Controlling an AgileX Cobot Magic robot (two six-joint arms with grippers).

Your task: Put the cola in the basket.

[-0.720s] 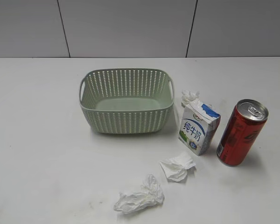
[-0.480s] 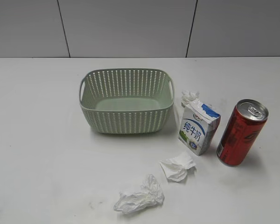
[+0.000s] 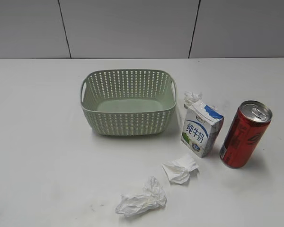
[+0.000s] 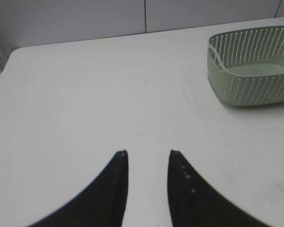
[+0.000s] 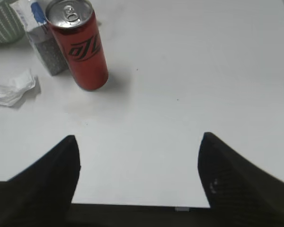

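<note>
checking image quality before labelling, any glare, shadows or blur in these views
Exterior view: soft even light, sharp, with faint shadows beside the cola and under the basket. Left wrist view: the left gripper is a dark, slightly blurred silhouette; the basket stays clear. Right wrist view: the right gripper is dark and soft-edged; the cola shows mild glare on its silver top.

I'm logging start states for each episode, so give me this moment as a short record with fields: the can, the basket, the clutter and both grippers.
cola: red can, upright on the table, right of the milk carton, untouched
basket: pale green, nothing visible inside, left of the carton
milk carton: white and blue, between basket and cola
tissues: one crumpled wad in front of the carton, one nearer the camera, one behind the carton
left gripper: open, over bare table, holding nothing
right gripper: open wide, short of the cola, holding nothing
</note>
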